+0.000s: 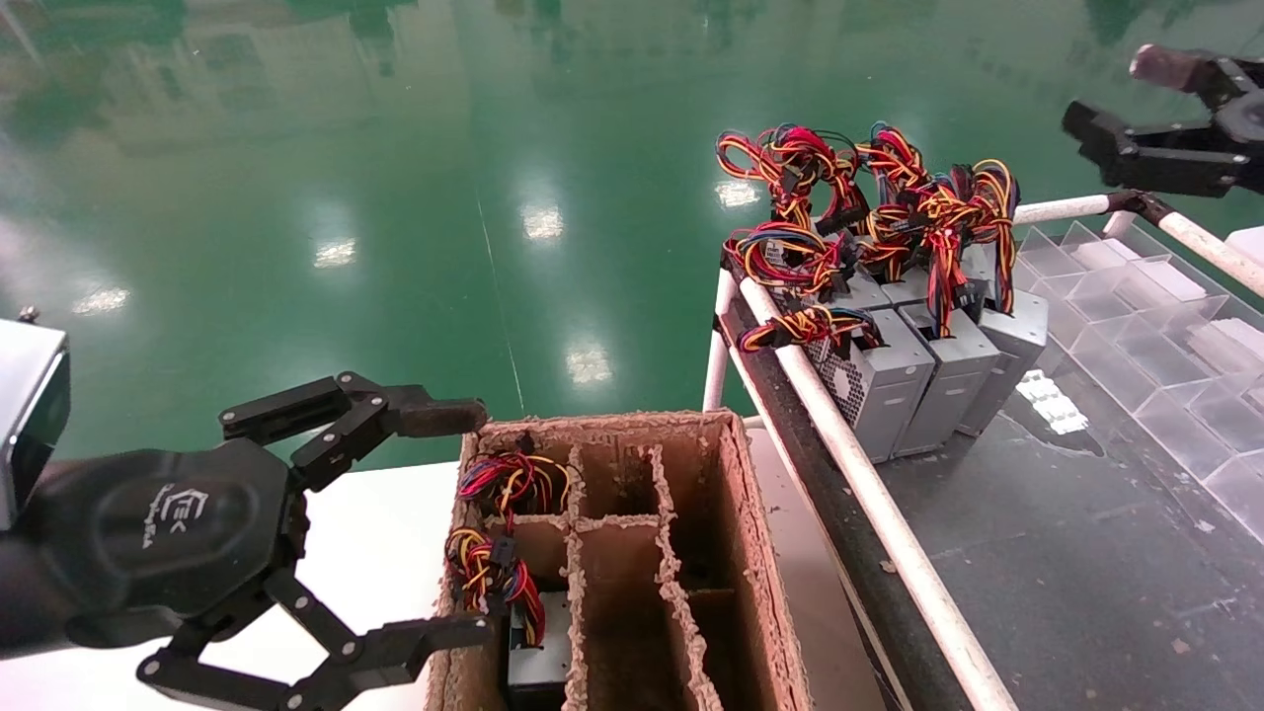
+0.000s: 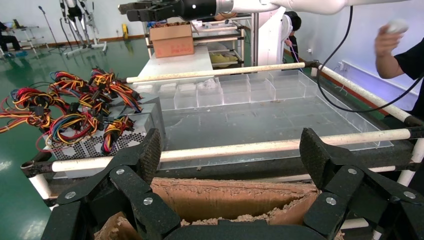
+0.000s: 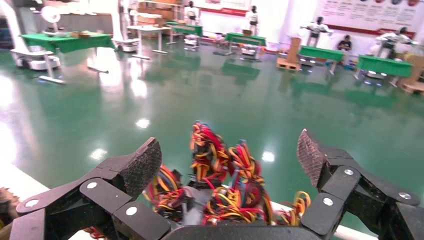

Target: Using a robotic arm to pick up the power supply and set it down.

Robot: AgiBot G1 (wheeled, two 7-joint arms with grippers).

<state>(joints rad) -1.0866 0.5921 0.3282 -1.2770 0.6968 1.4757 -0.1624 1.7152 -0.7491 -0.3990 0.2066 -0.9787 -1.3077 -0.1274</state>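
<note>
Power supply units: a cluster of tall grey sheet-metal boxes stands upright at the far left corner of the dark counter, just inside the white rail. The nearest unit shows a perforated vent side. Each carries a looped wire bundle of red, yellow, orange and blue leads with black connectors on top; the bundles overlap one another.

Left gripper: black, white logo on its head, fingers spread wide and holding nothing. It sits at the near left wall of the cardboard crate, one finger at the crate's far corner, the other at its near side.

The crate is divided into compartments by ragged partitions; its leftmost column holds further wire bundles and the grey top of a unit. The crate rests on a white surface, beside the counter rail.

Right gripper: raised at upper right, above and to the right of the power supply cluster, fingers open, empty.

Clear plastic dividers occupy the counter's right side
</note>
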